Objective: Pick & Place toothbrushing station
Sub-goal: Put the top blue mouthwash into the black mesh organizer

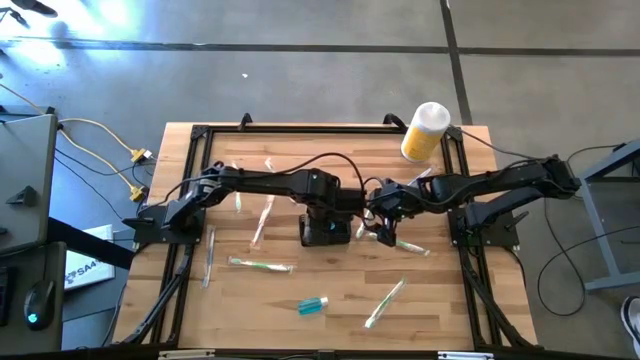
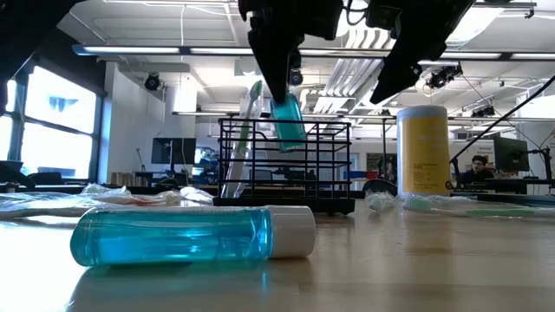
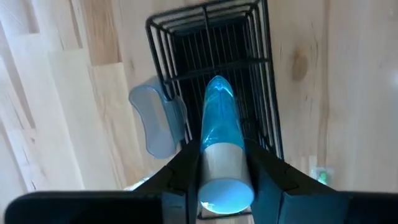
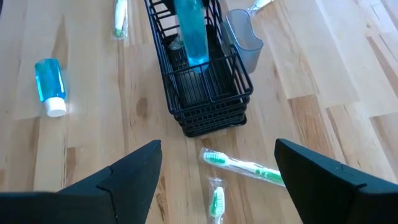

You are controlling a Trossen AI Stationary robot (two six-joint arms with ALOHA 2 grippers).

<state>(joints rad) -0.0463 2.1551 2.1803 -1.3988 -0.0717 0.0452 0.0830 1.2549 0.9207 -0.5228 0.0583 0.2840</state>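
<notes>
The toothbrushing station, a black wire-mesh caddy (image 1: 322, 230) (image 4: 205, 87), stands at the table's middle with a clear cup (image 4: 244, 38) on its side. My left gripper (image 3: 221, 186) (image 1: 325, 205) points down over it, shut on a blue bottle (image 3: 219, 121) (image 2: 286, 120). The bottle's lower end dips into the caddy's open top. A white and green toothbrush (image 2: 244, 143) stands upright at the caddy. My right gripper (image 4: 217, 180) (image 1: 385, 228) hovers open just right of the caddy, with nothing between its fingers. My left gripper pinches the bottle's white cap end (image 3: 221, 160) between its two fingers, one on each side. The fingers (image 3: 180, 177) come from above and point down, along the bottle. The bottle hangs nearly upright, cap up, and its rounded blue end (image 4: 198, 57) is inside the caddy's rim.
A second blue bottle (image 1: 312, 305) (image 2: 191, 236) lies near the front edge. Wrapped toothbrushes lie around the caddy (image 1: 260, 264) (image 1: 385, 302) (image 4: 245, 167). A yellow cylinder with a white lid (image 1: 425, 130) stands at the far right.
</notes>
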